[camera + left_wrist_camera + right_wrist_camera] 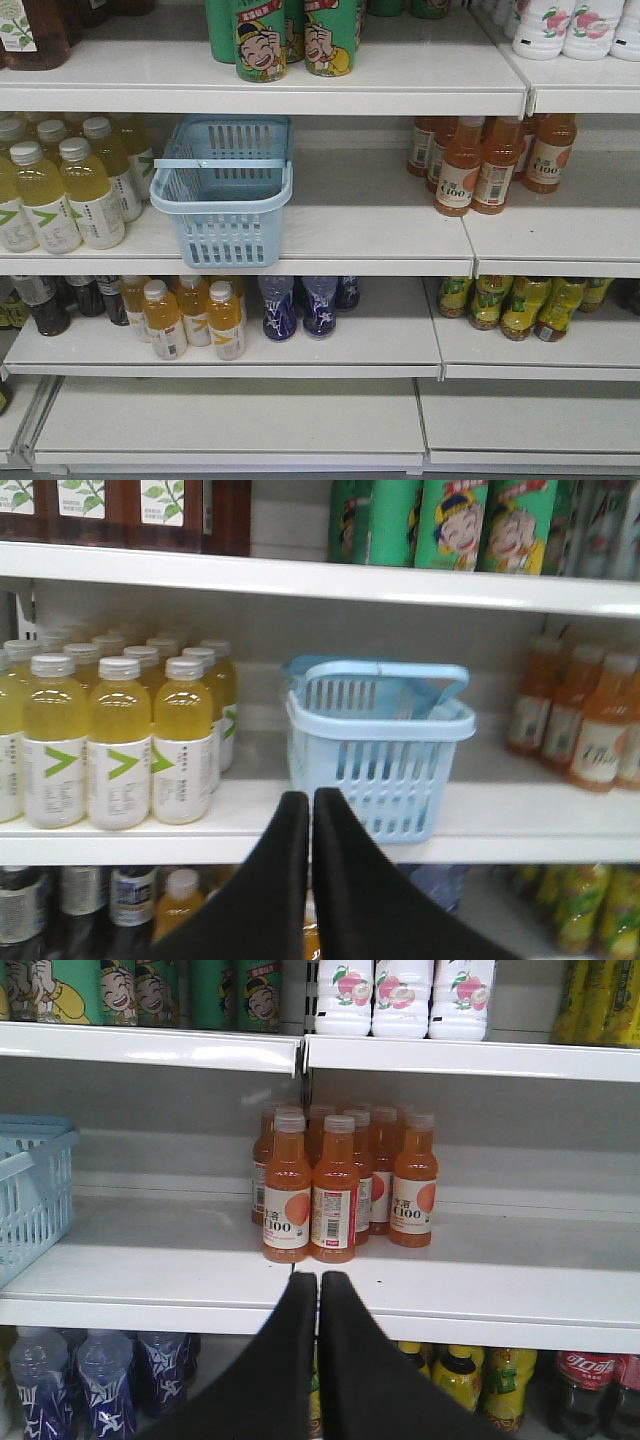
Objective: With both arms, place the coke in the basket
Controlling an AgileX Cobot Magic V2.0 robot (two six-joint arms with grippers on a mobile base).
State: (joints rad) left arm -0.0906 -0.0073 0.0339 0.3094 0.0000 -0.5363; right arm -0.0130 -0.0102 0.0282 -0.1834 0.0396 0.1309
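left gripper (311, 808) and right gripper (319, 1288) both pinched closed, empty; the coke (588, 1388) stands beneath the shelf (520, 1280) of orange bottles (330, 1195), well apart from the basket (228, 238); probably light, stiff, slick; grasp its waist.

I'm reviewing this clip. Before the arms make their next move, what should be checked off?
1. Coke located: ok, low at right in the right wrist view.
2. Basket upright: ok.
3. Basket empty: ok.
4. Handle off the opening: not ok, it spans it.
5. Left gripper open: not ok, shut and holding nothing.
6. Right gripper open: not ok, shut and holding nothing.
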